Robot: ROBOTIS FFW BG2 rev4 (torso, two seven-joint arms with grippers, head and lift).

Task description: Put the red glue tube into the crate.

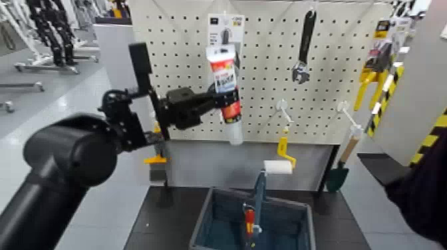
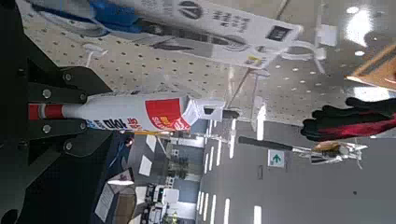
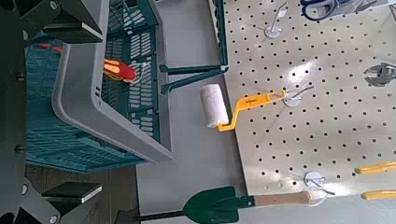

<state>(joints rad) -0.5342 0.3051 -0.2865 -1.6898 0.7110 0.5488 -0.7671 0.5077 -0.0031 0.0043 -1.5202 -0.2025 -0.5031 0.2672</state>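
Observation:
The red glue tube [image 1: 225, 83] hangs nozzle down in front of the white pegboard, slightly tilted, white end up. My left gripper [image 1: 223, 100] is shut on the tube's lower part, reaching in from the left. In the left wrist view the tube [image 2: 140, 112] lies between the dark fingers [image 2: 51, 93]. The dark blue-grey crate [image 1: 206, 219] stands below on the black table, well under the tube. My right gripper [image 3: 89, 112] is open and empty, next to the crate's grey rim [image 3: 84, 93].
A red-handled tool [image 1: 249, 219] is in the crate. On the pegboard [image 1: 332, 93] hang the scissors pack [image 1: 225, 23], a wrench [image 1: 304, 46], a yellow-handled paint roller [image 1: 278, 166] and a green trowel [image 1: 337, 176]. My right arm [image 1: 426, 193] is at the right edge.

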